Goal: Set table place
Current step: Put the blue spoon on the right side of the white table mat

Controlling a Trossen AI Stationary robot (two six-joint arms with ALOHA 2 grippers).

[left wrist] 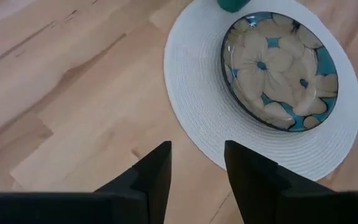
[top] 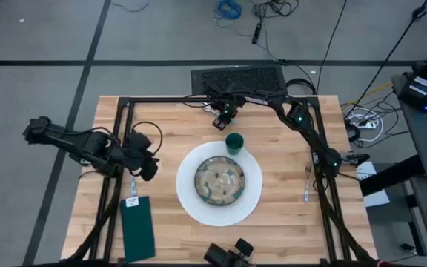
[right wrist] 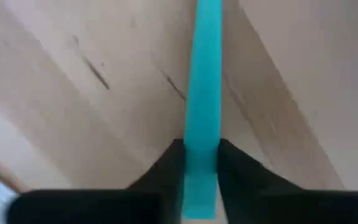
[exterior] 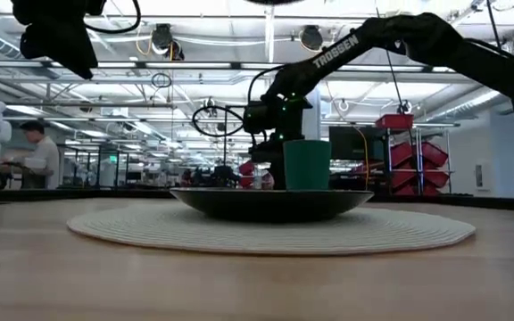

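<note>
On the light wood table [top: 288, 222] lies a round white placemat [top: 191, 204], and a flower-patterned bowl [top: 219, 180] sits on it. A green cup [top: 234, 142] stands at the mat's far edge. My left gripper [left wrist: 194, 168] hangs open above bare wood, left of the mat [left wrist: 191, 106]. My right gripper [right wrist: 201, 168] is beyond the cup, near the table's far edge [top: 221, 119]. It is shut on a narrow, flat teal bar [right wrist: 205, 74]. I cannot tell what the bar is. My right gripper pinches the teal bar's near end [right wrist: 201, 146] between its two fingers, one on each side. The bar runs straight on from the fingers, along them, above the wood. Whether its far end rests on the table lies outside the frame.
A dark green napkin [top: 138, 226] lies at the near left. A fork [top: 306, 185] lies right of the mat. A black pad [top: 237, 78] sits at the far edge, and a dark device [top: 228, 256] stands at the near edge. Bare wood shows on either side of the mat.
</note>
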